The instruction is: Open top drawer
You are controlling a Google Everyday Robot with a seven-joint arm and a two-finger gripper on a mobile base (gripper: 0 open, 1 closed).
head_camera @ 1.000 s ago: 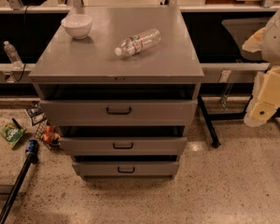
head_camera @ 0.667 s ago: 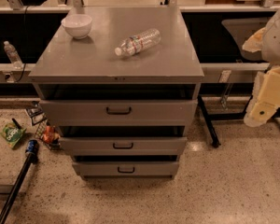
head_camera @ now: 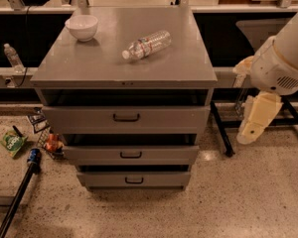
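Note:
The top drawer (head_camera: 79, 119) is the tallest and widest of three grey drawer fronts in the grey cabinet (head_camera: 124, 68), with a small dark pull handle (head_camera: 126, 117) at its centre. A dark gap shows between its front and the cabinet top. Two shorter drawers (head_camera: 131, 154) sit below it, stepped inward. My gripper (head_camera: 255, 120) hangs from the white arm at the right of the cabinet, level with the top drawer and well apart from the handle. It holds nothing.
A white bowl (head_camera: 82, 27) and a lying plastic water bottle (head_camera: 146, 44) rest on the cabinet top. A small bottle (head_camera: 12, 57) stands at left. A green packet (head_camera: 11, 143), snack bags (head_camera: 49, 142) and a black pole (head_camera: 17, 197) lie on the floor left. A black stand leg (head_camera: 221, 130) is right.

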